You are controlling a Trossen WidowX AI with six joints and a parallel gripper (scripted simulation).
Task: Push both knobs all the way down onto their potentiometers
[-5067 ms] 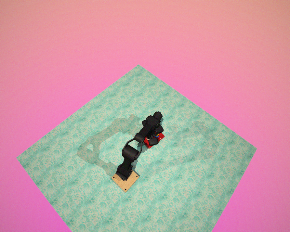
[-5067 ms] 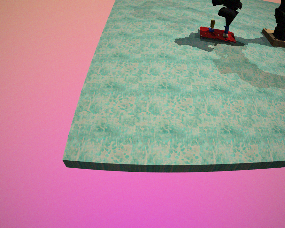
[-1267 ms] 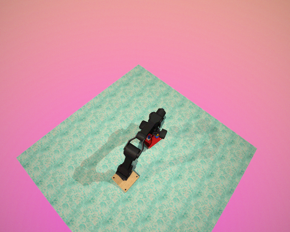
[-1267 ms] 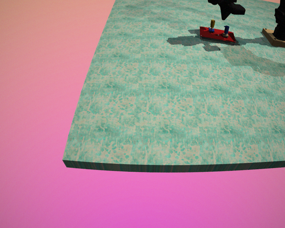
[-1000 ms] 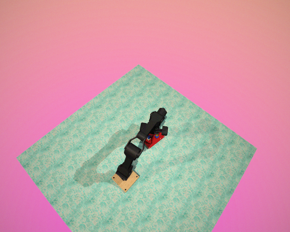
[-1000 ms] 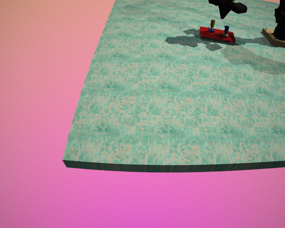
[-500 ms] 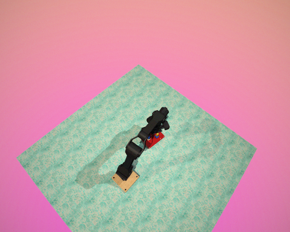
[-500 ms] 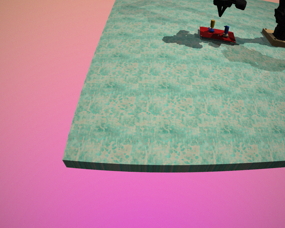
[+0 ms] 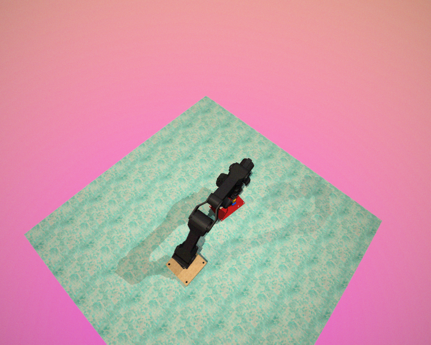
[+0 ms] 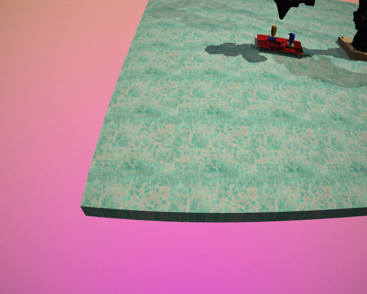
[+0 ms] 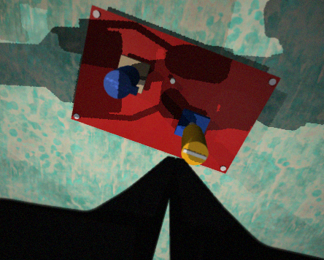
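Note:
The red circuit board (image 9: 231, 211) (image 10: 265, 45) (image 11: 135, 131) stands on short legs. The yellow knob (image 10: 273, 29) (image 11: 195, 153) stands upright, with a stretch of shaft showing between it and its blue potentiometer (image 10: 271, 38) (image 11: 203, 125). The blue knob (image 10: 291, 38) (image 11: 116, 84) stands lower over its beige potentiometer (image 10: 290, 45) (image 11: 128, 62); I cannot tell whether they touch. Both potentiometers are on the board. My gripper (image 10: 281, 18) (image 11: 174, 165) is shut and empty. Its tips hang above the board, between the two knobs in the exterior view and beside the yellow knob in the wrist view. The arm hides them in the top view.
The arm's wooden base plate (image 9: 187, 275) (image 10: 349, 50) stands near the board, on the side of the blue knob. The arm (image 9: 230, 185) reaches over part of the board. The green patterned table (image 9: 287, 273) (image 10: 183, 138) carries shadows of the arm around the board.

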